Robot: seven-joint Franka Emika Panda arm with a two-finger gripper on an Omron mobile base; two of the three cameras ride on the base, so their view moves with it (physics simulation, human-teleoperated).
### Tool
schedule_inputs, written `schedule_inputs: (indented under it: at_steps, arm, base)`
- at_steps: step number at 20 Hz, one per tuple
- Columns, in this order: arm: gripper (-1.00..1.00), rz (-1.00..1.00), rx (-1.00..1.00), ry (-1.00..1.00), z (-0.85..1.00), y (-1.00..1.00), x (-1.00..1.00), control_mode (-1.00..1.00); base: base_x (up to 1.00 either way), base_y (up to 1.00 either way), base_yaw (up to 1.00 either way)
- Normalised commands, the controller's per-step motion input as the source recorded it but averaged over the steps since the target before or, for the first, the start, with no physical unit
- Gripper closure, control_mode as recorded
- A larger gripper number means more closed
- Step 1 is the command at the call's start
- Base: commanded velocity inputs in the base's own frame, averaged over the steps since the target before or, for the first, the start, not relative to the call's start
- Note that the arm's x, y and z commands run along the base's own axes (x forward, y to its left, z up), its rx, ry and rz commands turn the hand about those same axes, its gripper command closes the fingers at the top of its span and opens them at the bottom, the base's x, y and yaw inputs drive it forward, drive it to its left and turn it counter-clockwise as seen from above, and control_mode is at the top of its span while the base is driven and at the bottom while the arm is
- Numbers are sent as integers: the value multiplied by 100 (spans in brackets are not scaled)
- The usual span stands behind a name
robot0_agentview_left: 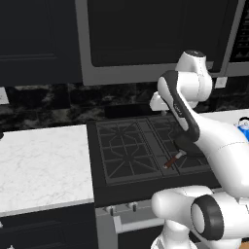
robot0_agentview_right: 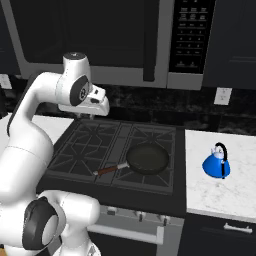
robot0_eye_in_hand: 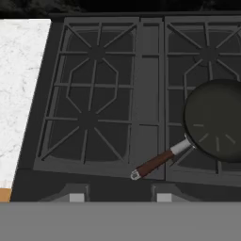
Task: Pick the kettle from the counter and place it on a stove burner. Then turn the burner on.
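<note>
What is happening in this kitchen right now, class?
A white robot arm is raised over the black cooktop, holding nothing. The blue kettle it must move sits untouched on the marble counter to the right of the stove. A black frying pan with a brown handle occupies the front right burner, so the free stove burner on the front left looks a likelier spot. No step of the task is done yet.
</note>
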Motion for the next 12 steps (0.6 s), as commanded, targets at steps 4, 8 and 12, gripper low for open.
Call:
schedule_inputs:
  at_steps: [4, 8, 12]
  arm:
    - [-100, 0, 0, -1, 0, 0, -10, -100]
    - [-100, -5, 0, -9, 0, -47, -62, -100]
    - [-100, -6, 0, -9, 0, -71, -49, -100]
  base:
    - [0, 0, 0]
    - [0, 0, 0]
    - [0, 0, 0]
